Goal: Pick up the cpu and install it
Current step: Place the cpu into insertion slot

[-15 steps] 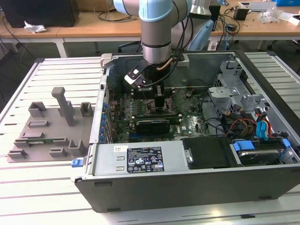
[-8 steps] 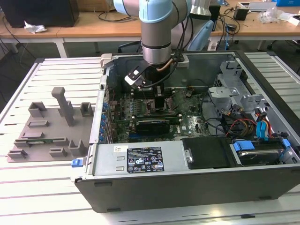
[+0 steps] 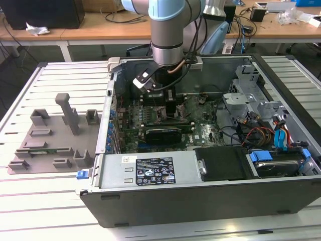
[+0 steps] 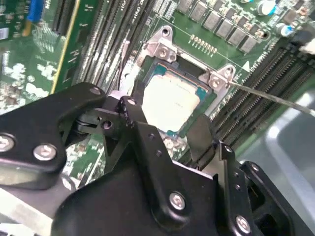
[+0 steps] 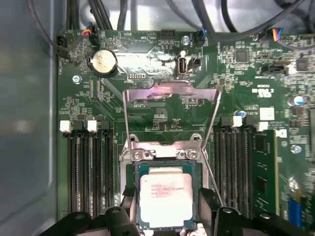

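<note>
One arm [image 3: 166,35] reaches straight down from the exterior view's top centre into one open computer case [image 3: 200,198] on the counter [image 3: 45,201]. One cpu [image 5: 165,194] lies flat in its socket [image 5: 162,146] (retaining frame [image 5: 170,93] raised), low centre in the first wrist view. One hand [image 4: 167,127] straddles it; whether it grips, I cannot tell.

The arm [image 3: 166,35] is a grey-silver cylinder with pale blue joint caps; a coppery cable [image 3: 176,70] loops at its wrist beside a white tag [image 3: 142,79]. The gripper [image 4: 163,114] is matte black, hinged links fastened with silver screws [image 4: 176,200].
</note>
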Tool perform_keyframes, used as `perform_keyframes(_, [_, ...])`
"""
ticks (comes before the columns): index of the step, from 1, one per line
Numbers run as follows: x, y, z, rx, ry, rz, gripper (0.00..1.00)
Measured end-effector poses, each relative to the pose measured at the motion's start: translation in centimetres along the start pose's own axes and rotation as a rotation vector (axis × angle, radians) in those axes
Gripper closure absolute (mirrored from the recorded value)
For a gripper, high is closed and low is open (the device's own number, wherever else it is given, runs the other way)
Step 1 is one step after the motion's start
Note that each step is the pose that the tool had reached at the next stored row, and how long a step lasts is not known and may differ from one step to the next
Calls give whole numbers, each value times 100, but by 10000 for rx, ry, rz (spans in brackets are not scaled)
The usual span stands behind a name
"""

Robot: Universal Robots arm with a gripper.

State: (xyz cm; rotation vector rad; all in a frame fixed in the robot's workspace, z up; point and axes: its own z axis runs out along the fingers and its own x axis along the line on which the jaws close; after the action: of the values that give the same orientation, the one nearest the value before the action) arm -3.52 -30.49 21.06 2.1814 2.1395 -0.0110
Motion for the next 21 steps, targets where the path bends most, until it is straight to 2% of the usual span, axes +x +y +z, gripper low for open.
perform_keyframes(1, [-4, 4, -65, 0, 0, 0, 38])
perform_keyframes(6, [-13, 12, -200, 0, 0, -1, 38])
perform_keyframes(13, [-14, 12, -209, -1, 0, -1, 40])
perform_keyframes(14, [-14, 12, -210, 0, 1, -1, 53])
perform_keyframes(15, [-14, 12, -211, 0, 0, -1, 53])
perform_keyframes(18, [-14, 12, -216, 0, 0, -1, 71])
perform_keyframes(19, [-14, 12, -217, 0, 0, -1, 71])
perform_keyframes(21, [-14, 13, -221, 0, 0, 0, 83])
